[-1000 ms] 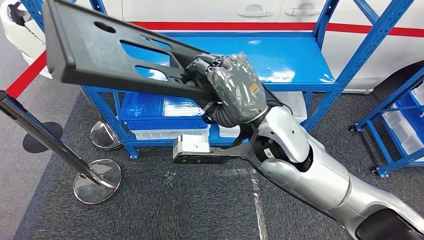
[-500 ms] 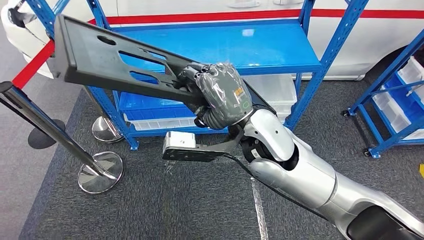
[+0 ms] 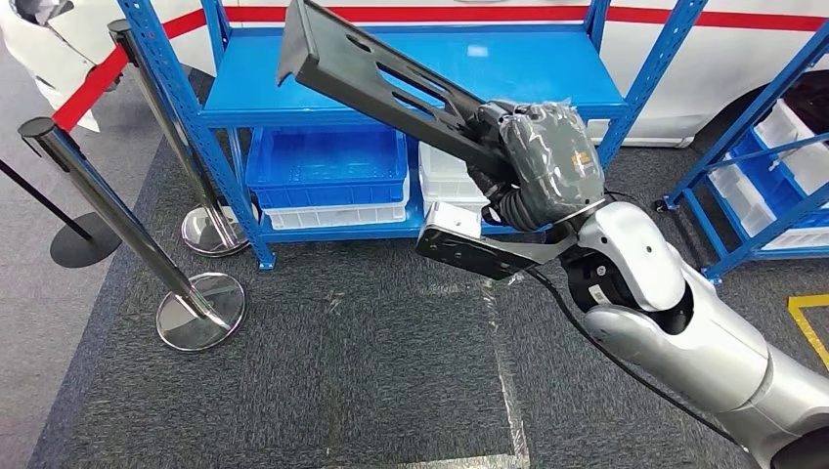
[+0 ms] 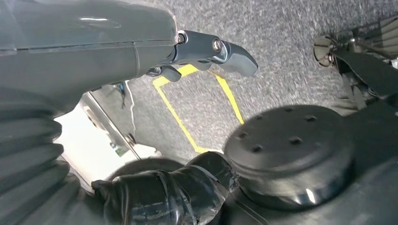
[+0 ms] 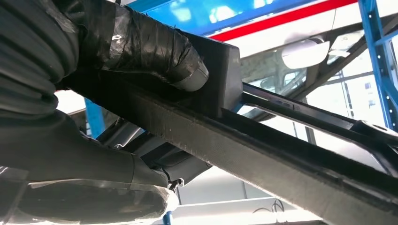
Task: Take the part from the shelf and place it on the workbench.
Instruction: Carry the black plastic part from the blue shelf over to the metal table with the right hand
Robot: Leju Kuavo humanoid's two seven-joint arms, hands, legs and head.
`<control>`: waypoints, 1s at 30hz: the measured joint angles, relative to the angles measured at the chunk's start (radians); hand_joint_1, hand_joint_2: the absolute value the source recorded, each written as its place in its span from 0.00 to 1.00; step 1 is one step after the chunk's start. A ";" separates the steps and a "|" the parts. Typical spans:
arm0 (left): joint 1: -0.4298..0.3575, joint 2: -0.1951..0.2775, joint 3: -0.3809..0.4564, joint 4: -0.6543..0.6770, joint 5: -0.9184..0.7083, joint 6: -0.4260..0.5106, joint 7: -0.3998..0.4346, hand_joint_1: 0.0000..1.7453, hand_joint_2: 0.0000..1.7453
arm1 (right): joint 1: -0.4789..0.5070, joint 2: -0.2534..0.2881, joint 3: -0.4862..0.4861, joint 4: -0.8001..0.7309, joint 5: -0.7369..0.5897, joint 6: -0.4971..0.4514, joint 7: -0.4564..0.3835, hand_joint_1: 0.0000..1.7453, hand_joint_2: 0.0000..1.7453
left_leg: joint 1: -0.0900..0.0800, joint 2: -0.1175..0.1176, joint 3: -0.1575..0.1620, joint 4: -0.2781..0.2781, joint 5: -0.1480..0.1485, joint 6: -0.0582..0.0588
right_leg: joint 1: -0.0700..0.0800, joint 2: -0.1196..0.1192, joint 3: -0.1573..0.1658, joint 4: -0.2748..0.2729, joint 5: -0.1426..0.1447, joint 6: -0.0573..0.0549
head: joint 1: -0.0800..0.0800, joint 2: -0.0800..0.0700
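Note:
The part (image 3: 381, 83) is a long black flat plate with slots. My right hand (image 3: 543, 161) grips it by one end and holds it up in the air, tilted, in front of the blue shelf (image 3: 293, 93). Its far end points up and to the left over the shelf's top board. In the right wrist view the thumb (image 5: 155, 47) presses on the part (image 5: 281, 159), whose edge runs away from the camera. My left hand (image 4: 94, 47) hangs over the grey carpet, its fingers (image 4: 234, 56) stretched out and holding nothing.
Two chrome stanchions (image 3: 196, 313) with a red belt stand left of the shelf. A blue bin (image 3: 327, 166) and white bins sit on the lower shelf. Another blue rack (image 3: 763, 186) stands at the right, with yellow floor tape (image 3: 811, 322) near it. A white car is behind.
The whole picture has shifted, so the camera has moved. The right hand still grips the part, which now sits further right in the picture and looks shorter and steeper.

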 joint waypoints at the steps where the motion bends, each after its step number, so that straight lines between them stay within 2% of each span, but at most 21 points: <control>1: 0.000 -0.003 0.003 0.000 0.007 0.004 -0.007 0.00 1.00 | 0.001 -0.010 0.000 -0.011 0.000 0.005 0.007 1.00 1.00 | -0.003 -0.003 -0.012 0.001 0.009 0.000 | 0.002 0.001 0.027 -0.009 0.016 -0.004 | 0.000 0.000; 3: 0.001 -0.007 0.007 -0.004 0.015 0.014 -0.019 0.00 1.00 | 0.001 -0.033 -0.005 -0.035 -0.008 0.015 0.021 1.00 1.00 | -0.006 -0.014 -0.034 0.001 0.025 -0.002 | 0.008 0.027 0.128 -0.128 0.049 -0.025 | 0.000 0.000; 5: -0.002 -0.011 0.008 -0.011 0.013 0.019 -0.025 0.00 1.00 | -0.005 -0.050 -0.016 -0.057 -0.021 0.022 0.027 1.00 1.00 | -0.005 -0.024 -0.049 0.000 0.042 -0.009 | 0.010 0.063 0.216 -0.261 0.047 -0.043 | -0.001 0.000; 7: -0.006 -0.011 0.008 -0.014 -0.008 0.009 -0.025 0.00 1.00 | -0.010 -0.058 -0.023 -0.069 -0.029 0.025 0.017 1.00 1.00 | 0.001 -0.040 -0.054 -0.008 0.061 -0.023 | 0.013 0.068 0.241 -0.305 0.046 -0.046 | 0.001 0.000; 9: -0.013 0.002 0.002 -0.015 -0.061 -0.030 -0.021 0.00 1.00 | -0.016 -0.051 -0.022 -0.069 -0.028 0.016 -0.018 1.00 1.00 | 0.003 -0.057 -0.063 -0.014 0.066 -0.037 | 0.010 0.042 0.243 -0.325 0.066 -0.052 | 0.006 0.000; 10: -0.019 0.011 -0.001 -0.016 -0.097 -0.063 -0.018 0.00 1.00 | -0.020 -0.036 -0.019 -0.064 -0.022 0.003 -0.044 1.00 1.00 | 0.002 -0.056 -0.075 0.003 0.047 -0.043 | 0.007 0.028 0.241 -0.337 0.077 -0.059 | 0.008 0.000; 13: -0.037 0.040 -0.012 -0.013 -0.183 -0.165 -0.014 0.00 1.00 | -0.040 0.045 0.008 -0.018 -0.003 -0.058 -0.123 1.00 1.00 | 0.007 -0.032 -0.134 0.159 -0.069 -0.062 | 0.003 -0.010 0.215 -0.344 0.102 -0.071 | 0.006 0.000; 14: -0.042 0.047 -0.017 -0.012 -0.196 -0.182 -0.014 0.00 1.00 | -0.045 0.071 0.020 0.000 -0.001 -0.072 -0.138 1.00 1.00 | 0.010 -0.028 -0.148 0.215 -0.090 -0.069 | 0.002 -0.022 0.203 -0.339 0.108 -0.070 | 0.004 0.000; 15: -0.045 0.052 -0.020 -0.011 -0.202 -0.187 -0.014 0.00 1.00 | -0.048 0.092 0.030 0.015 0.000 -0.078 -0.145 1.00 1.00 | 0.013 -0.026 -0.149 0.248 -0.089 -0.076 | 0.001 -0.034 0.190 -0.333 0.113 -0.068 | 0.002 0.000; 16: -0.047 0.057 -0.023 -0.011 -0.207 -0.189 -0.013 0.00 1.00 | -0.050 0.109 0.039 0.027 -0.001 -0.081 -0.148 1.00 1.00 | 0.015 -0.023 -0.135 0.252 -0.068 -0.082 | 0.000 -0.047 0.175 -0.325 0.118 -0.066 | 0.001 0.000; 17: -0.048 0.061 -0.025 -0.010 -0.210 -0.189 -0.012 0.00 1.00 | -0.053 0.124 0.046 0.038 -0.001 -0.082 -0.150 1.00 1.00 | 0.017 -0.016 -0.103 0.224 -0.037 -0.088 | -0.002 -0.060 0.159 -0.315 0.122 -0.062 | 0.001 0.000; 18: -0.049 0.064 -0.027 -0.010 -0.213 -0.186 -0.010 0.00 1.00 | -0.056 0.136 0.051 0.047 -0.002 -0.082 -0.150 1.00 1.00 | 0.019 0.000 -0.058 0.168 -0.019 -0.095 | -0.003 -0.073 0.145 -0.302 0.125 -0.058 | 0.001 0.000; 19: -0.050 0.068 -0.028 -0.010 -0.215 -0.183 -0.007 0.00 1.00 | -0.059 0.144 0.055 0.053 -0.003 -0.082 -0.149 1.00 1.00 | 0.016 0.017 -0.009 0.101 -0.019 -0.098 | -0.003 -0.084 0.131 -0.291 0.128 -0.054 | 0.000 0.000; 21: -0.052 0.076 -0.029 -0.010 -0.216 -0.179 -0.005 0.00 1.00 | -0.062 0.155 0.059 0.063 -0.004 -0.082 -0.149 1.00 1.00 | 0.008 0.037 0.044 0.015 -0.039 -0.087 | 0.001 -0.106 0.118 -0.278 0.135 -0.043 | -0.001 0.000; 23: -0.050 0.083 -0.031 -0.010 -0.216 -0.178 -0.005 0.00 1.00 | -0.063 0.165 0.063 0.072 -0.004 -0.082 -0.150 1.00 1.00 | 0.003 0.024 0.036 0.004 -0.034 -0.060 | 0.004 -0.125 0.117 -0.279 0.147 -0.031 | 0.000 0.000; 24: -0.049 0.086 -0.033 -0.010 -0.216 -0.178 -0.005 0.00 1.00 | -0.064 0.169 0.065 0.076 -0.004 -0.082 -0.150 1.00 1.00 | 0.004 0.017 0.030 0.001 -0.026 -0.050 | 0.003 -0.121 0.114 -0.275 0.143 -0.024 | 0.000 0.000; 25: -0.049 0.087 -0.035 -0.010 -0.217 -0.179 -0.005 0.00 1.00 | -0.064 0.172 0.066 0.080 -0.004 -0.082 -0.150 1.00 1.00 | 0.006 0.010 0.021 0.000 -0.015 -0.039 | 0.001 -0.104 0.108 -0.260 0.122 -0.019 | 0.000 0.000; 26: -0.049 0.089 -0.037 -0.010 -0.219 -0.179 -0.005 0.00 1.00 | -0.064 0.173 0.067 0.084 -0.004 -0.082 -0.150 1.00 1.00 | 0.008 0.004 0.010 -0.002 -0.002 -0.028 | 0.000 -0.077 0.097 -0.227 0.082 -0.017 | 0.001 0.000; 28: -0.052 0.089 -0.038 -0.010 -0.226 -0.180 -0.004 0.00 1.00 | -0.064 0.176 0.068 0.090 -0.004 -0.080 -0.150 1.00 1.00 | 0.006 -0.013 -0.017 -0.003 0.024 -0.015 | 0.001 -0.022 0.067 -0.108 -0.024 -0.018 | 0.003 0.000; 29: -0.052 0.089 -0.039 -0.010 -0.231 -0.180 -0.003 0.00 1.00 | -0.063 0.177 0.069 0.093 -0.004 -0.077 -0.151 1.00 1.00 | 0.004 -0.023 -0.034 -0.003 0.037 -0.012 | 0.003 -0.009 0.057 -0.045 -0.061 -0.021 | 0.004 0.000; 30: -0.052 0.089 -0.040 -0.010 -0.237 -0.179 -0.002 0.00 1.00 | -0.062 0.179 0.070 0.097 -0.004 -0.075 -0.154 1.00 1.00 | 0.001 -0.035 -0.051 -0.002 0.050 -0.011 | 0.006 -0.004 0.058 -0.003 -0.074 -0.024 | 0.004 0.000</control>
